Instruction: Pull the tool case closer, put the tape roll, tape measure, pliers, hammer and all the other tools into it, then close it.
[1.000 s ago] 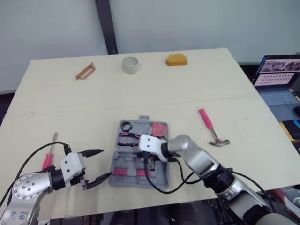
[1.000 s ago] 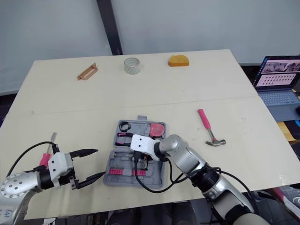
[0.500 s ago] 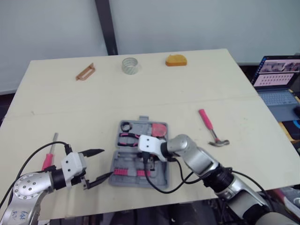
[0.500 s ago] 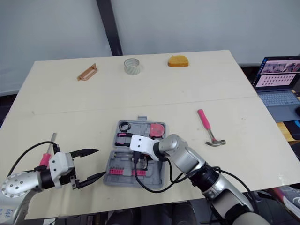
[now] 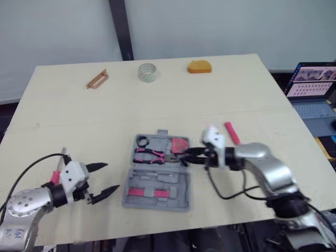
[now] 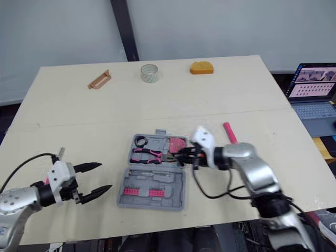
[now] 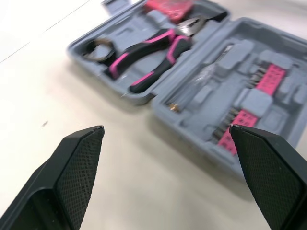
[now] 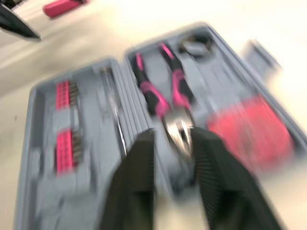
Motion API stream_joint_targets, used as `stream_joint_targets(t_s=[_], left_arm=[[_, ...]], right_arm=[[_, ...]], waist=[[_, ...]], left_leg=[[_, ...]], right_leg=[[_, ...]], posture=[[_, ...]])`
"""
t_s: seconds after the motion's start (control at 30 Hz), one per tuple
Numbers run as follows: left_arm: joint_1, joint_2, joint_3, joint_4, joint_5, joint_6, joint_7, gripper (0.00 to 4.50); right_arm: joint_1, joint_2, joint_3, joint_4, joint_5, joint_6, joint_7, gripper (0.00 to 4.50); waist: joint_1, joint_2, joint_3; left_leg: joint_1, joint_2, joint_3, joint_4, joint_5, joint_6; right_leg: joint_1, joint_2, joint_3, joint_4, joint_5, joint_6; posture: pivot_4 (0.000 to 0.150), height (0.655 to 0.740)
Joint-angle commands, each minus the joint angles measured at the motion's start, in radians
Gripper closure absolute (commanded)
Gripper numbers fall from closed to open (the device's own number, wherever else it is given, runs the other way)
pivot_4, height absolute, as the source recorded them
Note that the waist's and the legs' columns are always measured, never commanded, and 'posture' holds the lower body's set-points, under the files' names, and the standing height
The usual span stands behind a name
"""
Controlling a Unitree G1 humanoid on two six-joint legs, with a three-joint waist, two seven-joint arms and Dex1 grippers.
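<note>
The grey tool case (image 5: 157, 181) lies open near the table's front edge. Pink-and-black pliers (image 5: 151, 155) lie in its far half beside a red tape measure; pink bit holders fill the near half. My right gripper (image 5: 182, 156) hovers at the case's right edge, open, its tips just above the pliers' nose (image 8: 177, 127). My left gripper (image 5: 112, 176) is open to the left of the case, holding nothing. The hammer (image 5: 230, 132) lies behind my right arm, with its pink handle showing. The tape roll (image 5: 148, 72) and orange bread-shaped thing (image 5: 199, 66) stand far back.
A red-handled screwdriver (image 5: 54, 176) lies beside my left wrist, mostly hidden. An orange-brown handled tool (image 5: 97, 79) lies at the back left. An open laptop (image 5: 314, 89) sits off the table's right side.
My right arm has swung out to the right and the gripper has drawn back from over the case to its right edge. The left gripper shifted slightly left.
</note>
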Motion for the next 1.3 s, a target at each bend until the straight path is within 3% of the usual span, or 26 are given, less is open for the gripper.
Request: stream_joint_targets(t_s=[0.03,0.1,0.13,0.27,0.43,0.67,0.97,1.03,1.13,1.17,1.3], left_arm=[[0.059,0.013,0.129,0.016,-0.034,0.033,0.018,0.0],[0.107,0.005,0.222,0.043,-0.038,0.036,0.038,0.0],[0.121,0.002,0.254,0.053,-0.041,0.036,0.044,0.0],[0.18,-0.008,0.39,0.138,-0.053,0.02,0.05,0.0],[0.211,-0.006,0.468,0.231,-0.045,-0.017,0.052,0.0],[0.216,0.005,0.49,0.294,-0.043,-0.058,0.035,0.0],[0.192,0.015,0.463,0.29,-0.043,-0.058,0.034,0.0],[0.184,0.013,0.45,0.285,-0.04,-0.058,0.033,0.0],[0.173,0.014,0.443,0.279,-0.041,-0.052,0.037,0.0],[0.17,0.014,0.44,0.276,-0.042,-0.05,0.039,0.0],[0.169,0.014,0.436,0.272,-0.043,-0.048,0.04,0.0]], right_arm=[[0.12,-0.108,-0.178,-0.034,0.099,0.011,0.06,1.34],[0.212,-0.163,-0.281,0.011,0.11,-0.008,0.059,0.26],[0.242,-0.178,-0.311,0.025,0.114,-0.017,0.056,0.12],[0.32,-0.206,-0.438,0.149,0.095,-0.081,0.012,0.12],[0.316,-0.214,-0.491,0.312,0.046,-0.182,-0.054,0.12],[0.3,-0.214,-0.474,0.422,0.027,-0.272,-0.059,0.12],[0.292,-0.213,-0.442,0.428,0.029,-0.313,-0.048,0.12],[0.291,-0.214,-0.436,0.427,0.031,-0.31,-0.046,0.12],[0.29,-0.215,-0.439,0.416,0.037,-0.3,-0.049,0.12],[0.288,-0.216,-0.444,0.412,0.043,-0.289,-0.052,0.12],[0.292,-0.223,-0.448,0.404,0.045,-0.281,-0.05,0.12]], waist=[[0.0,0.0,0.0],[0.0,-0.001,0.001],[0.0,-0.001,0.001],[0.005,-0.002,0.002],[0.016,-0.002,0.002],[0.018,-0.001,0.002],[0.017,-0.001,0.002],[0.012,0.003,0.006],[-0.006,0.008,0.007],[-0.005,0.007,0.008],[0.015,0.008,0.008]], left_leg=[[0.0,0.0,0.001,0.0,0.0,0.0],[0.001,0.001,0.002,-0.001,0.0,0.001],[0.001,0.001,0.004,-0.001,-0.001,0.001],[0.003,0.001,0.006,0.0,-0.001,0.002],[0.003,0.001,0.007,0.0,-0.002,0.003],[0.003,0.001,0.007,0.0,-0.002,0.003],[0.002,0.001,0.006,0.0,-0.002,0.003],[-0.002,-0.002,-0.004,-0.001,-0.001,0.003],[0.0,-0.013,-0.035,-0.002,0.002,0.008],[0.005,-0.015,-0.04,0.0,0.004,0.007],[0.003,-0.011,-0.032,0.002,0.004,0.006]], right_leg=[[0.0,0.0,0.0,0.0,0.0,0.0],[0.0,0.0,0.0,-0.001,0.0,0.0],[0.0,0.0,0.0,-0.001,0.0,0.0],[0.001,0.0,0.002,-0.001,0.001,0.0],[0.001,0.0,0.002,-0.002,0.001,0.0],[0.001,0.0,0.002,-0.002,0.001,0.0],[0.002,0.0,0.002,-0.002,0.002,0.0],[0.014,-0.005,-0.009,-0.006,0.002,0.001],[0.038,-0.021,-0.052,-0.012,0.001,0.002],[0.036,-0.023,-0.055,-0.009,0.0,0.003],[0.03,-0.019,-0.048,-0.009,0.001,0.003]], posture=[[0.15,0.74],[0.15,0.74],[0.15,0.74],[0.15,0.74],[0.15,0.74],[0.15,0.74],[0.15,0.74],[0.15,0.74],[0.15,0.74],[0.15,0.74],[0.15,0.74]])
